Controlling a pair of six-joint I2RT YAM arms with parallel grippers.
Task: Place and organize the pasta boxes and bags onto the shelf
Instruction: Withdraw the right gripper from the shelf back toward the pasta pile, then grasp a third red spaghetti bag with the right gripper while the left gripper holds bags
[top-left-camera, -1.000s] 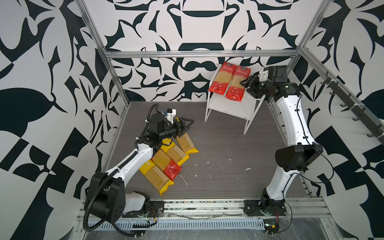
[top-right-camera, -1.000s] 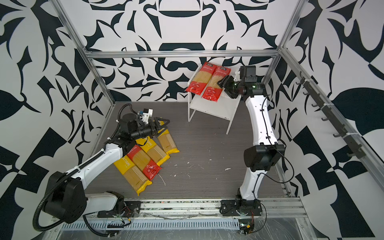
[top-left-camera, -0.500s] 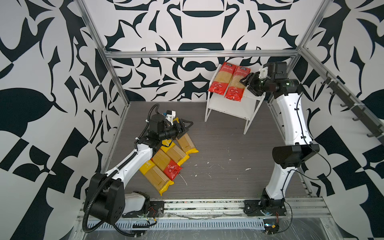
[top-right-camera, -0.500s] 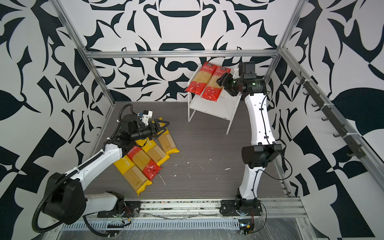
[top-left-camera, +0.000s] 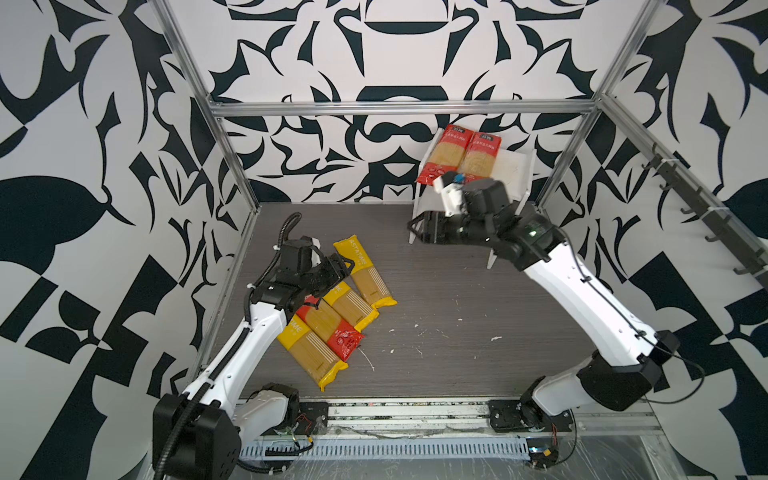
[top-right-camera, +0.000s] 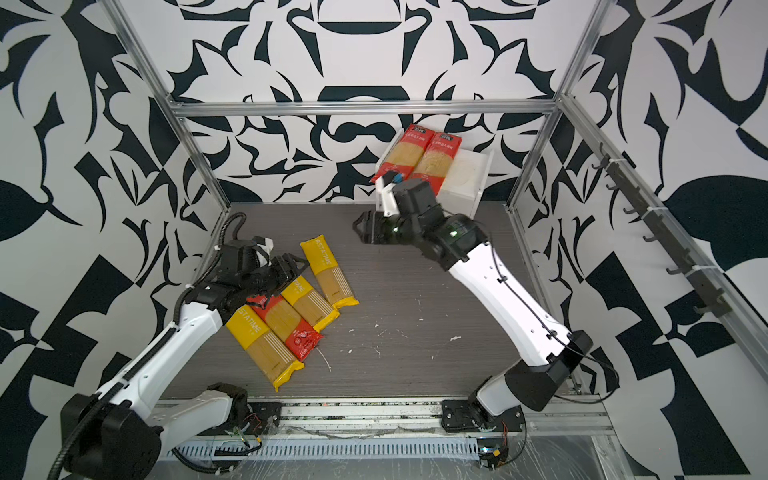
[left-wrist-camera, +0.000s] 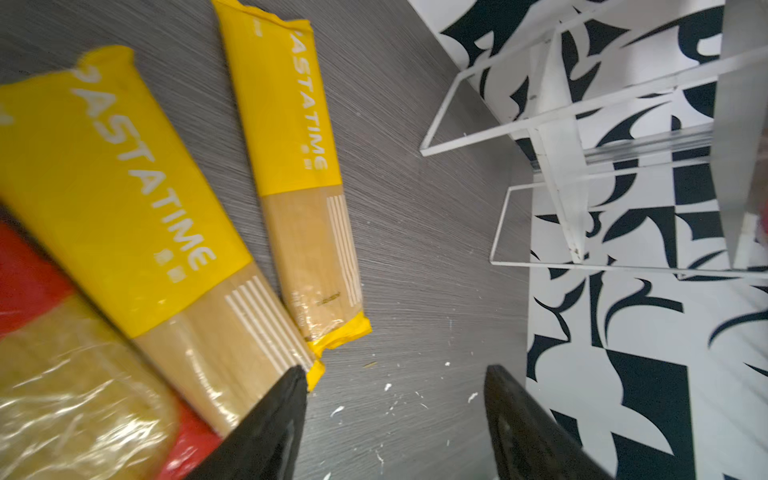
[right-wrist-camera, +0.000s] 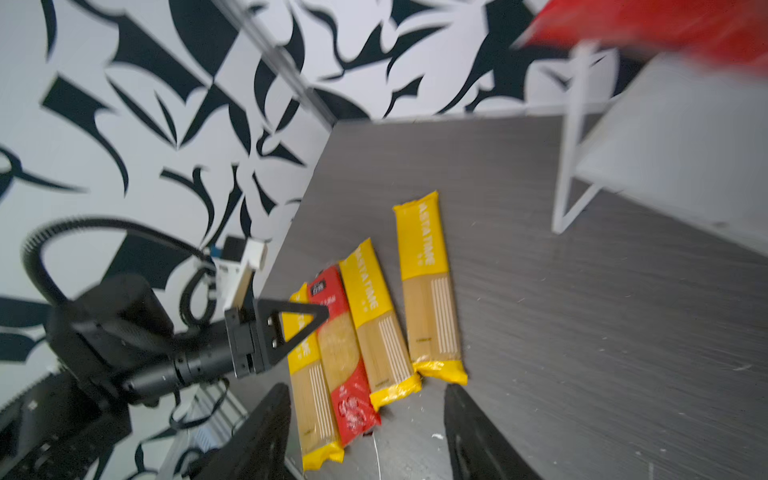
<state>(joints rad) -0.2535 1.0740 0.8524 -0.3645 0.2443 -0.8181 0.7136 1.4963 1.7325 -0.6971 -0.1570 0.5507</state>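
Left wrist view: my left fingers (left-wrist-camera: 266, 428) stand apart, empty, over the pile at the desk's (top-left-camera: 457, 324) left edge.
Four spaghetti packets (top-left-camera: 353, 305) lie under them, long axes slanting from far-left toward the near edge; two red-ended packets (top-left-camera: 446, 160) sit on the shelf (top-left-camera: 515, 166) in the far-right corner. My right fingers (right-wrist-camera: 478, 440), also apart and empty, hang by the shelf, so the left ones look nearer.

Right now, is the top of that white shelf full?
Not full: two red-ended packets lie side by side on the shelf, leaving bare board beside them.
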